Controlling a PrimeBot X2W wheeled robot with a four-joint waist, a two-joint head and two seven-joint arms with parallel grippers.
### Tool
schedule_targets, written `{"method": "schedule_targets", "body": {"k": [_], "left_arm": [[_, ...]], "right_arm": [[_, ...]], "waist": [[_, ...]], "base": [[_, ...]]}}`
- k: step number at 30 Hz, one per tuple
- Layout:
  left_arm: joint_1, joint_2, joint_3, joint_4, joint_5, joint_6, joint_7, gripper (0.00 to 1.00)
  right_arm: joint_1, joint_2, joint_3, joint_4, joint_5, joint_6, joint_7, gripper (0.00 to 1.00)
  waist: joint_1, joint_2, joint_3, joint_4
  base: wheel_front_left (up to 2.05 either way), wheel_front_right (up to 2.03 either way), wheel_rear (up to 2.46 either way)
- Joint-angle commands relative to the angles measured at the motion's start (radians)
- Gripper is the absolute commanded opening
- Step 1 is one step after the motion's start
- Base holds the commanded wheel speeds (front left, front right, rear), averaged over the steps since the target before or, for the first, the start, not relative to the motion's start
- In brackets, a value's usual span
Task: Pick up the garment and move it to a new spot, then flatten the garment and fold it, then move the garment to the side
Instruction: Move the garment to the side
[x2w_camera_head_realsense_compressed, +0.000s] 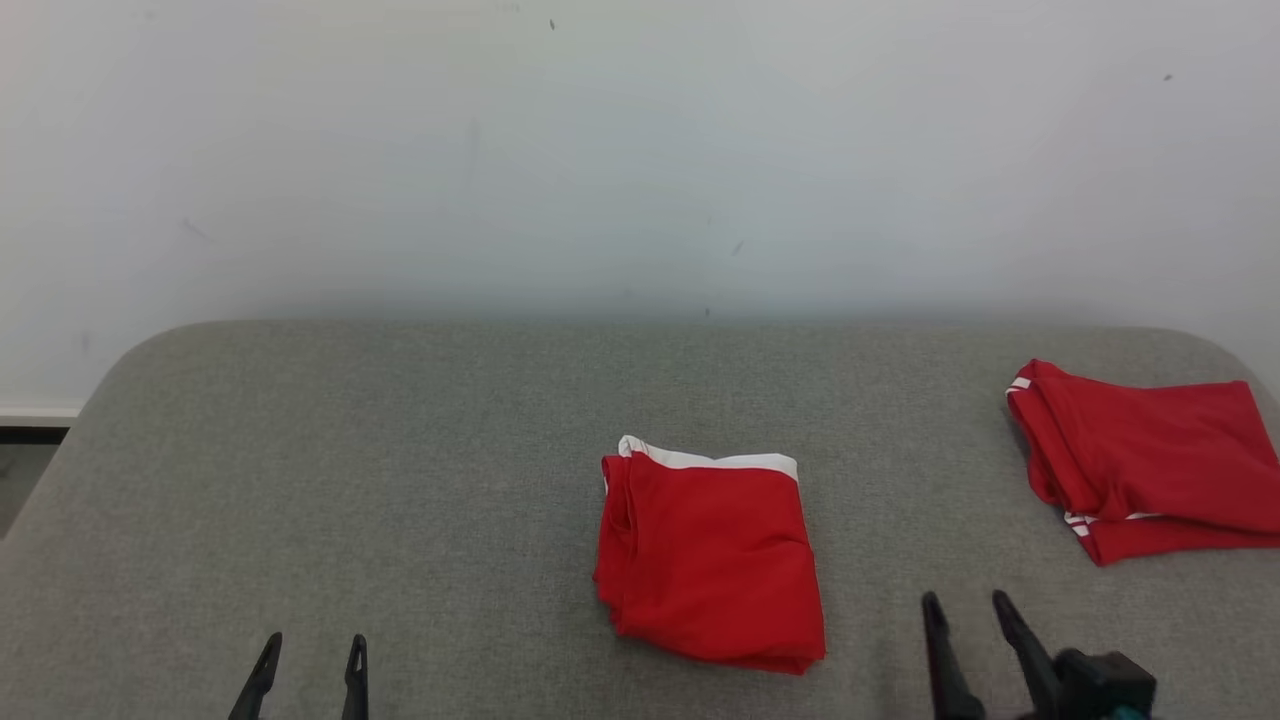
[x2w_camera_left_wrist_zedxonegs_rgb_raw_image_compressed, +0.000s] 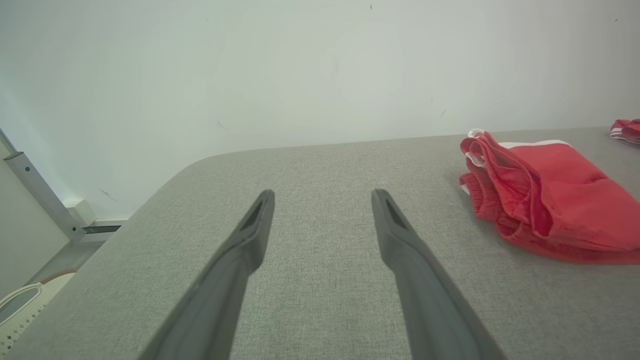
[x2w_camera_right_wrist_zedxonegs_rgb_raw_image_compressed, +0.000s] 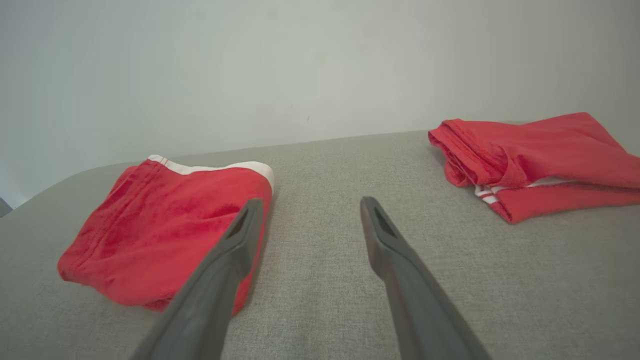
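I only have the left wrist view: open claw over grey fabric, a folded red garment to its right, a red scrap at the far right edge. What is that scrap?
Observer: A second folded red garment, white-striped, lying near the right edge of the grey surface, apart from the folded garment you see.
Operator: And where is the right claw?
Observer: The right claw sits low in the head view, sideways between the two garments but nearer the robot, touching neither.
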Motion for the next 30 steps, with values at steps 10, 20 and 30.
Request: {"method": "schedule_targets", "body": {"k": [10,20,30], "left_arm": [[-0.059,-0.024,-0.034,0.021,0.001,-0.019,-0.005,1.0],[-0.153,-0.061,-0.097,0.068,0.012,-0.065,-0.01,1.0],[-0.207,-0.074,-0.113,0.115,0.01,-0.084,-0.02,1.0]], "right_arm": [[-0.246,-0.004,0.052,0.298,0.044,0.0,0.025,1.0],[-0.472,-0.024,0.027,0.705,0.13,0.0,0.046,1.0],[-0.552,-0.011,0.052,0.886,0.22,0.0,0.096,0.29]], "waist": [[0.0,0.0,0.027,0.089],[0.0,0.0,0.082,0.239],[0.0,0.0,0.107,0.285]], "base": [[0.0,0.0,0.0],[0.0,0.0,0.0],[0.0,0.0,0.0]]}}
